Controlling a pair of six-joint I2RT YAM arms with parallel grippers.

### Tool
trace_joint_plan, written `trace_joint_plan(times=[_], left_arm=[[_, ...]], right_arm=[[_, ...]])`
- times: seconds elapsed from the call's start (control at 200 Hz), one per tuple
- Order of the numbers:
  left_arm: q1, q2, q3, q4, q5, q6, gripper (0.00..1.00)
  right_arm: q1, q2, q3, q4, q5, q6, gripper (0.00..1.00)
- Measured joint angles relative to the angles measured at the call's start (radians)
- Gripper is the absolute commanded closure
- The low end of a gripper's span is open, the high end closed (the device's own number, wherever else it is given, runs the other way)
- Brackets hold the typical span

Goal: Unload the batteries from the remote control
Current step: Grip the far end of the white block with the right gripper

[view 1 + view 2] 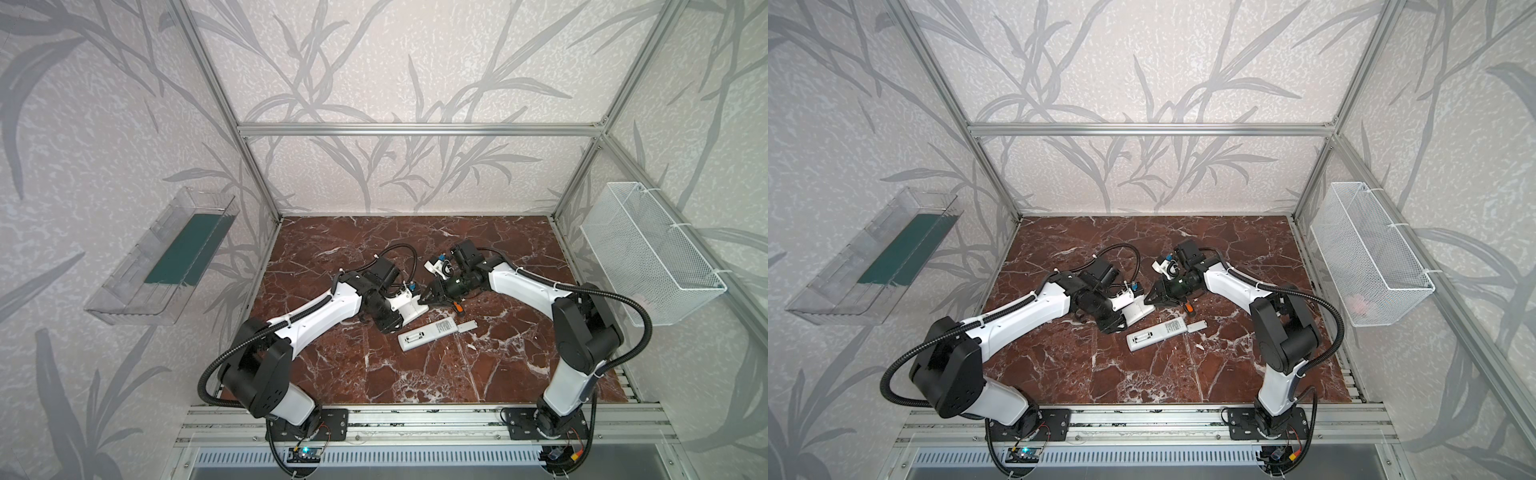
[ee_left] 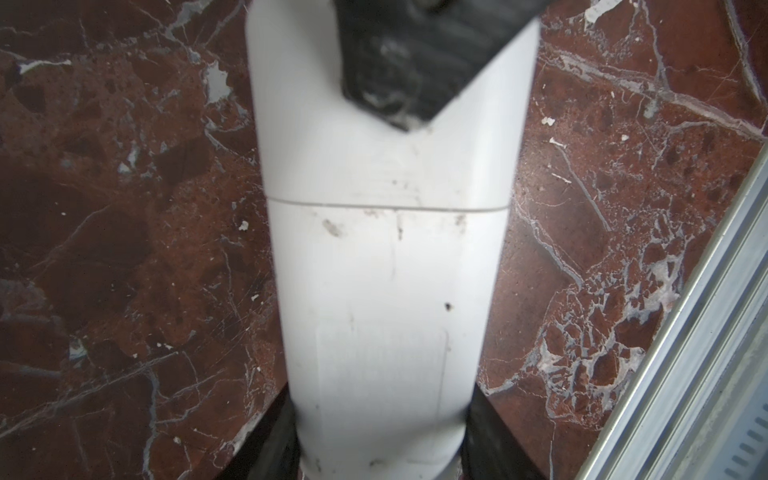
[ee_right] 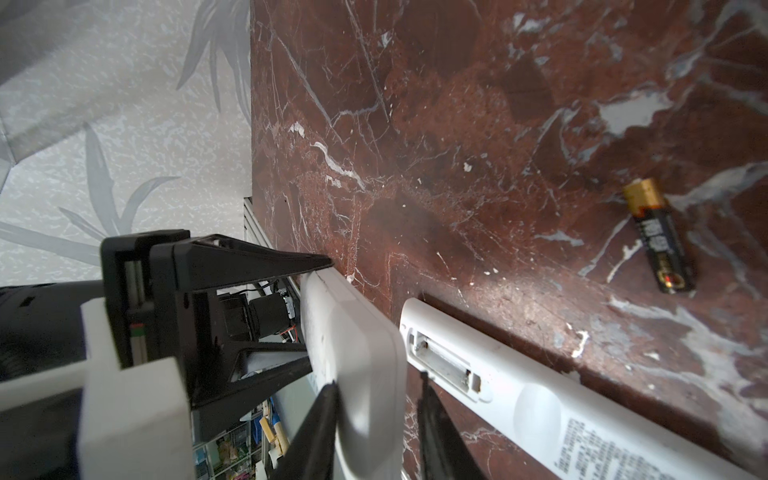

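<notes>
Lying nearest: the opened remote [image 1: 428,333] rests flat near the middle of the table [image 1: 374,374], with its loose cover [image 1: 466,326] just beside its right end.
Battery slot: the slot [image 3: 446,365] of the opened remote stands uncovered and looks empty, so this remote seems done.
Battery: one battery [image 3: 658,235] lies loose on the bare table, apart from the opened remote. I can make it out in the top views, and no second cell shows anywhere.
Held remote: a second remote [image 1: 409,309] sits just beyond the opened one. In the left wrist view its back looks closed, with only a thin seam across it.
Left gripper: the left gripper [image 3: 318,309] is clamped on the sides of the second remote.
Right gripper: the right gripper [image 3: 378,380] straddles that remote's free end. Whether it pinches it I cannot tell.
Left to do: probably sliding off that back and taking out the cells.
Battery's place: the loose battery [image 1: 457,307] lies under the right gripper, just beyond the loose cover.
Open room: there is broad bare table between the opened remote and the front rail [image 1: 415,419], and more bare table behind both grippers.
Edges: frame posts and walls close in the left, right and far sides. The clear tray [image 1: 137,286] and the wire basket [image 1: 665,257] hang outside them.
</notes>
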Motion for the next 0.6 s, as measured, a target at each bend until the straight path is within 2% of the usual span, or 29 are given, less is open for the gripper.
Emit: trace_joint_plan(times=[0.11,0.165,0.335,0.415,0.56,0.6], left_arm=[[0.000,0.000,0.000,0.000,0.000,0.000,0.66],[0.000,0.000,0.000,0.000,0.000,0.000,0.66],[0.000,-0.003,0.000,-0.001,0.000,0.000,0.66],[0.000,-0.005,0.000,-0.001,0.000,0.000,0.67],[0.000,-0.006,-0.002,-0.003,-0.001,0.000,0.67],[0.000,-0.006,-0.003,-0.003,-0.002,0.000,0.67]], right_arm=[[-0.002,0.000,-0.002,0.002,0.004,0.000,0.45],[0.001,0.000,-0.002,0.000,0.005,-0.003,0.42],[0.027,0.008,0.010,-0.018,0.022,-0.017,0.41],[0.040,0.018,0.019,-0.024,0.030,-0.022,0.45],[0.053,0.025,0.021,-0.026,0.029,-0.028,0.65],[0.053,0.025,0.022,-0.026,0.028,-0.029,0.67]])
